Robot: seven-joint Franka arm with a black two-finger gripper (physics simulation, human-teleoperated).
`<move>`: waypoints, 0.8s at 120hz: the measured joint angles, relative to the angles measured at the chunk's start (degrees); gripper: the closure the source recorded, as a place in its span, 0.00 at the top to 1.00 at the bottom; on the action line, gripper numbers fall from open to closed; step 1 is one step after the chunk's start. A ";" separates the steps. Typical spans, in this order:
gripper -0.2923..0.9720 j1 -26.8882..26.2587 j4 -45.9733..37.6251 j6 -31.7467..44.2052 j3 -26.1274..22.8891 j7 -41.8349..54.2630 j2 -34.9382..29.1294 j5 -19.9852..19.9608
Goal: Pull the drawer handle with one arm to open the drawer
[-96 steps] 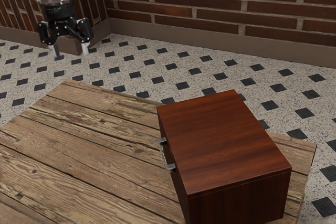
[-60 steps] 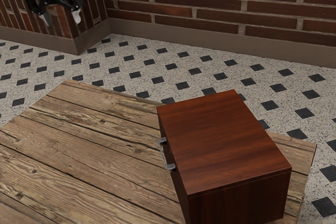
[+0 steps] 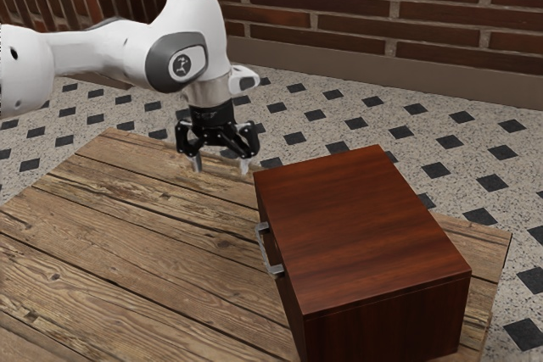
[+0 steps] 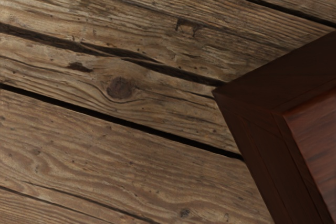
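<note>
A dark red-brown wooden drawer cabinet (image 3: 361, 247) stands on the plank table (image 3: 127, 243), toward the exterior view's right. Its small metal handle (image 3: 269, 249) sticks out of the face turned to the exterior view's left; that drawer front sits flush. My gripper (image 3: 221, 163) hangs open, fingers pointing down, just above the table by the cabinet's far upper corner, up and to the left of the handle, with nothing between its fingers. In the wrist view a corner of the cabinet (image 4: 294, 145) lies beside bare planks (image 4: 105, 103).
The table's far edge (image 3: 170, 146) runs just behind my gripper. Beyond it lie a tiled floor (image 3: 382, 116) and a brick wall (image 3: 356, 6). Open planks stretch to the exterior view's left of the cabinet.
My arm has swung from high at the exterior view's upper left down and to the right, bringing the gripper beside the cabinet's far corner. The cabinet and handle have not moved.
</note>
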 joint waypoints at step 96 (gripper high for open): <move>0.77 -14.61 -27.24 19.79 5.53 -38.55 -17.25 -0.17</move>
